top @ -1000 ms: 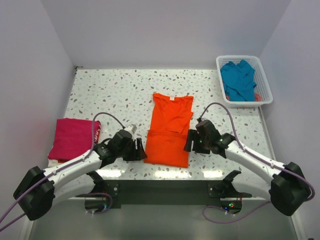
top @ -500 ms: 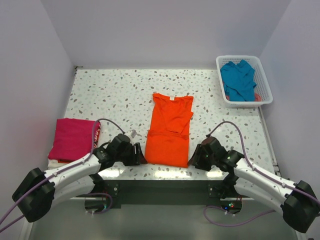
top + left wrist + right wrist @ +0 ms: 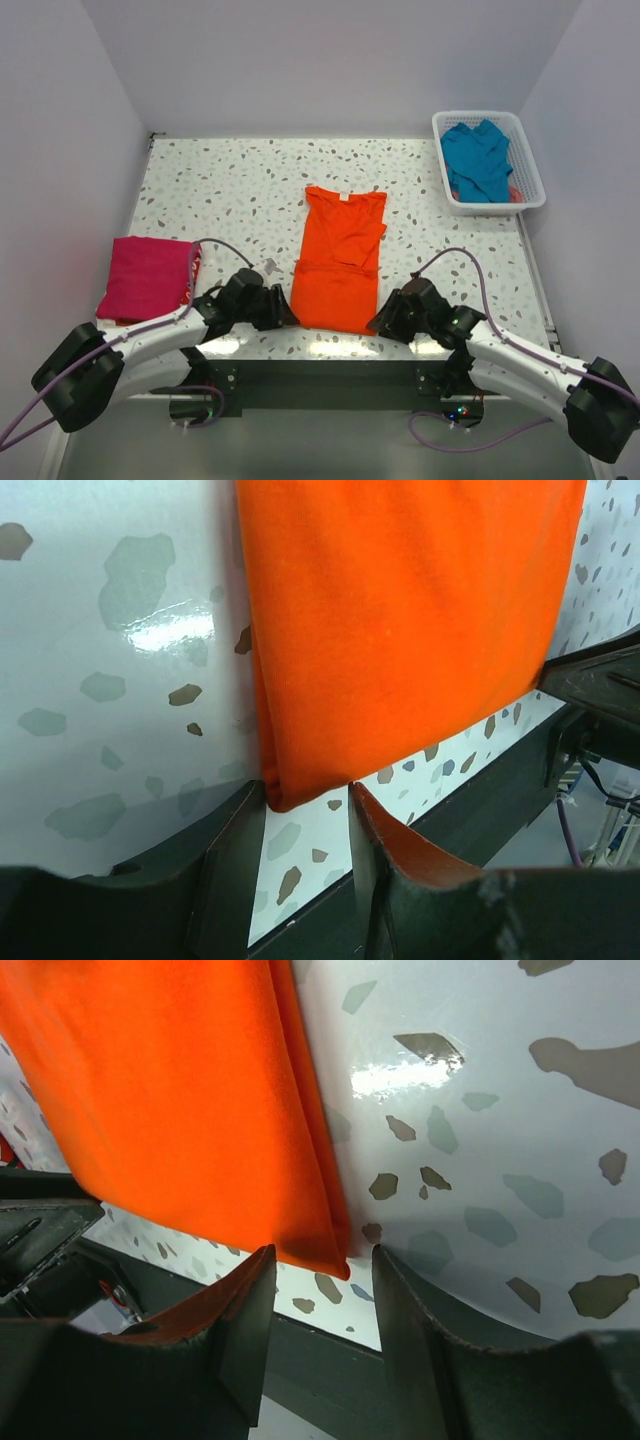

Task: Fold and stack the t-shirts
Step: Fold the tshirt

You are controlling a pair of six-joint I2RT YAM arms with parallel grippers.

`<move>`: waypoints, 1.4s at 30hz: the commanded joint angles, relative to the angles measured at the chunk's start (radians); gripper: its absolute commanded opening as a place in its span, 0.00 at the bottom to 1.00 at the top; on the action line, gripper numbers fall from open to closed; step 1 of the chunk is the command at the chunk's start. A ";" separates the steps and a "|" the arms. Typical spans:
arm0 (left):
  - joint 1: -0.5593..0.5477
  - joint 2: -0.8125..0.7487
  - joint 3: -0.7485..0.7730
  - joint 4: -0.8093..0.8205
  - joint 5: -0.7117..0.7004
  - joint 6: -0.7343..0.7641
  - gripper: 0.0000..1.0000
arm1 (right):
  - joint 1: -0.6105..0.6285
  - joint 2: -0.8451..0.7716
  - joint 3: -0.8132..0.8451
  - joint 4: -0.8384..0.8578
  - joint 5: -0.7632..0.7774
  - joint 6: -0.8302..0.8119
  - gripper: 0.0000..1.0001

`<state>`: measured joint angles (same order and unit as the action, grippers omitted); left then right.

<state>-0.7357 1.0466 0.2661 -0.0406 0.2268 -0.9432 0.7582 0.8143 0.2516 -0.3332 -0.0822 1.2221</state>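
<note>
So the orange t-shirt [image 3: 340,265] lies flat in the middle of the tabletop [image 3: 230,190], folded into a long narrow strip, collar at the far end and hem near the front edge. Both arms are down low at that hem. The left tool [image 3: 307,800] sits right at the near-left corner. Its fingers stand apart, with the corner's tip poking into the gap, and speckled tabletop shows between them, so it's released and not pinching anything. The right tool [image 3: 322,1260] is much the same at the near-right corner: jaws apart, straddling the tip of the cloth, not clenched on it. The magenta-pink t-shirt [image 3: 148,275] is folded at the left edge of the tabletop, well apart from the orange one. The teal-blue t-shirt [image 3: 478,160] lies crumpled in the white basket [image 3: 497,208] at the far right corner.
</note>
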 commanded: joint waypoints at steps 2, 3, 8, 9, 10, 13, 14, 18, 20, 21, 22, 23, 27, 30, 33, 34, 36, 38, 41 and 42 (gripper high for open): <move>-0.011 0.049 -0.038 0.013 -0.032 -0.009 0.43 | 0.009 0.042 -0.037 0.029 -0.001 0.030 0.46; -0.013 0.053 -0.038 0.018 -0.032 -0.011 0.41 | 0.012 0.048 -0.041 0.037 -0.001 0.030 0.45; -0.027 0.067 -0.034 0.025 -0.030 -0.012 0.33 | 0.016 0.072 -0.061 0.088 -0.001 0.031 0.33; -0.028 0.067 -0.031 0.025 -0.032 -0.012 0.28 | 0.016 0.074 -0.061 0.088 0.007 0.027 0.31; -0.033 0.067 -0.028 0.025 -0.033 -0.009 0.26 | 0.016 0.072 -0.057 0.086 0.010 0.022 0.28; -0.044 0.066 -0.007 0.012 -0.040 0.003 0.14 | 0.016 0.063 -0.032 0.063 0.027 -0.013 0.13; -0.051 0.063 0.010 0.001 -0.043 0.010 0.08 | 0.016 0.062 -0.025 0.059 0.027 -0.036 0.06; -0.074 0.040 0.044 -0.065 -0.069 0.026 0.00 | 0.023 0.046 0.005 0.011 0.010 -0.087 0.00; -0.097 0.010 0.058 -0.102 -0.087 0.026 0.00 | 0.047 0.023 0.006 -0.016 0.007 -0.099 0.00; -0.108 0.000 0.062 -0.116 -0.096 0.023 0.00 | 0.064 0.013 0.011 -0.033 0.015 -0.102 0.00; -0.137 -0.026 0.079 -0.151 -0.115 0.018 0.00 | 0.082 -0.016 0.027 -0.076 0.045 -0.104 0.00; -0.154 -0.042 0.090 -0.169 -0.128 0.014 0.00 | 0.122 -0.029 0.040 -0.099 0.064 -0.105 0.00; -0.240 -0.117 0.160 -0.281 -0.214 -0.005 0.00 | 0.207 -0.081 0.116 -0.200 0.137 -0.119 0.00; -0.275 -0.155 0.211 -0.349 -0.262 -0.012 0.00 | 0.236 -0.104 0.181 -0.277 0.193 -0.151 0.00; -0.283 -0.171 0.248 -0.384 -0.287 -0.011 0.00 | 0.239 -0.099 0.245 -0.326 0.226 -0.190 0.00; -0.283 -0.165 0.265 -0.390 -0.299 -0.009 0.00 | 0.239 -0.096 0.265 -0.354 0.242 -0.206 0.00; -0.283 -0.157 0.286 -0.395 -0.310 -0.005 0.00 | 0.239 -0.092 0.322 -0.377 0.286 -0.222 0.00; -0.283 -0.142 0.327 -0.400 -0.328 0.004 0.00 | 0.237 -0.090 0.363 -0.417 0.321 -0.242 0.00; -0.281 -0.120 0.393 -0.407 -0.352 0.027 0.00 | 0.239 -0.073 0.440 -0.435 0.369 -0.269 0.00; -0.281 -0.109 0.412 -0.409 -0.360 0.033 0.00 | 0.239 -0.064 0.462 -0.440 0.383 -0.279 0.00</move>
<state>-1.0149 0.9245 0.5877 -0.4427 -0.0776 -0.9451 0.9932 0.7338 0.6319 -0.7166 0.2005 0.9974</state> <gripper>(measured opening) 0.021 0.012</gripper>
